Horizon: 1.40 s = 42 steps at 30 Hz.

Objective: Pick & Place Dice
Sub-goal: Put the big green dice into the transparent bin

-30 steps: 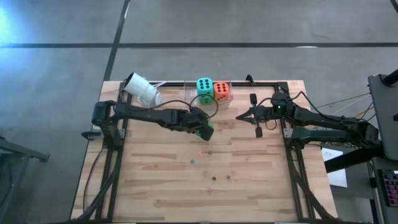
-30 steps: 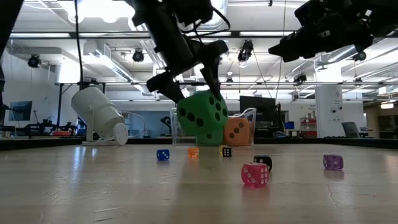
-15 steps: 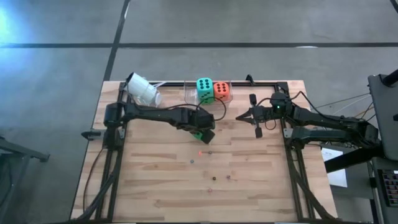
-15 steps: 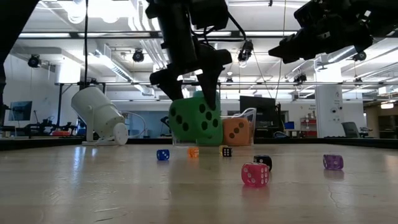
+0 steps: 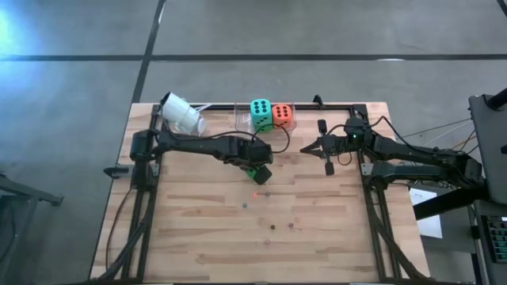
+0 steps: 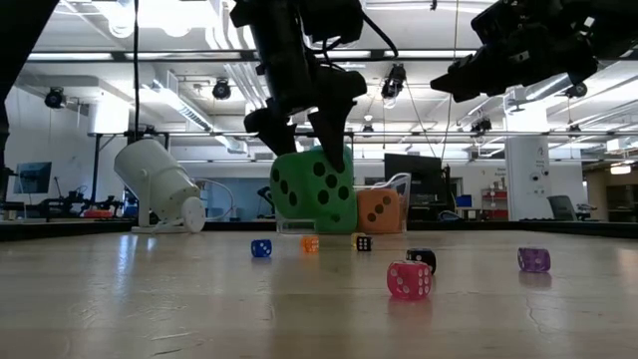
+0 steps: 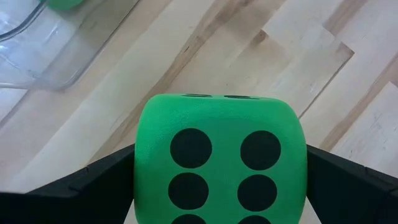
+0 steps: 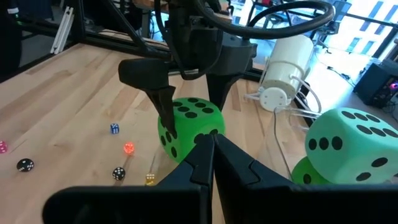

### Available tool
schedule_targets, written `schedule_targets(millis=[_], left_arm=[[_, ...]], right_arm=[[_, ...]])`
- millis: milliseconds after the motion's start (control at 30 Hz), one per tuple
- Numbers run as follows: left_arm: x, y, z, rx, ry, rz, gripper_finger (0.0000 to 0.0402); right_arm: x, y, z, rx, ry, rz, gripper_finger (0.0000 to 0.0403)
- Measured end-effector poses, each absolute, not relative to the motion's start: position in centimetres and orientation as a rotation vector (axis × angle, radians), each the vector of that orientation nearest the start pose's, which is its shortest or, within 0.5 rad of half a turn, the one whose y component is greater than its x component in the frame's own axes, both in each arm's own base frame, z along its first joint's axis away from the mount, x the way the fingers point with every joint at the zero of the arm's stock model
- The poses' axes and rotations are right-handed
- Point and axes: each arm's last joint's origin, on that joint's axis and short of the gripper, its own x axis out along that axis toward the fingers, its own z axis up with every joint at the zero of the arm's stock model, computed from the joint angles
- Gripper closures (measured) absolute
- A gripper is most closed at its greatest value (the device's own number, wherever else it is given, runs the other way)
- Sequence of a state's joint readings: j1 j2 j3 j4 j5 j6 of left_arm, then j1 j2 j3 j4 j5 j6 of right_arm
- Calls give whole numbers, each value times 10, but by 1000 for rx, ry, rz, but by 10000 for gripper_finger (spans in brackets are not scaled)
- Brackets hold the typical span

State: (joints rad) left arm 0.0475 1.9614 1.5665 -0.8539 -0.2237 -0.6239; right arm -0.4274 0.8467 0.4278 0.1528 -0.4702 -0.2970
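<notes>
My left gripper (image 5: 256, 164) hangs over the middle of the table, open wide around a green die (image 5: 254, 171) with black pips, which also shows in the low view (image 6: 314, 189) and fills the left wrist view (image 7: 221, 162). A teal die (image 5: 260, 111) and an orange-red die (image 5: 282, 115) sit in a clear container (image 5: 242, 115) at the far edge. A second green die (image 8: 308, 171) lies under the teal one. Several tiny dice (image 6: 409, 280) are scattered on the near half of the table. My right gripper (image 5: 304, 149) waits shut, raised at the far right. My left gripper pinches the green die between its two fingers, one finger (image 7: 93, 183) on each of two opposite side faces (image 7: 142, 186). The fingers come from above, pointing down, and reach over the die's upper half (image 6: 334, 150). The die sits nearly square, its underside close above the table.
A white cup (image 5: 182, 115) lies tilted at the far left corner. A cable (image 5: 277, 142) loops between the container and the left gripper. The tiny dice (image 5: 255, 192) lie just on the near side of the held die. Bare wood (image 5: 198, 229) spreads across the near left.
My left gripper has turned about its wrist and shifted slightly toward the table's left. The green die, tilted on a corner a second ago, now hangs nearly square in the same hold. The right arm has kept still.
</notes>
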Motion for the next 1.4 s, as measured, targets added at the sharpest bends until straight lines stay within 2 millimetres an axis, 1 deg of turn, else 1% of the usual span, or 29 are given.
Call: schedule_targets(millis=[200,467,567,700,833,1167,1300,1400], left_arm=[[399,26,218,-428,1124,612,2],[400,26,220,-387,1131,582,2],[400,26,220,-386,1126,580,2],[400,27,220,-387,1125,580,2],[401,27,221,-356,1126,556,2],[411,27,226,-261,1038,461,2],[418,27,228,-241,963,431,2],[420,27,229,-243,938,427,2]], right_arm=[[173,-64,232,-183,227,77,394],[176,-66,238,-176,182,69,394],[181,-68,233,-150,202,71,394],[191,-71,223,-175,213,128,394],[203,-74,218,-181,157,221,394],[231,-86,188,-186,145,223,394],[244,-90,183,-172,132,225,394],[253,-93,180,-168,143,232,394]])
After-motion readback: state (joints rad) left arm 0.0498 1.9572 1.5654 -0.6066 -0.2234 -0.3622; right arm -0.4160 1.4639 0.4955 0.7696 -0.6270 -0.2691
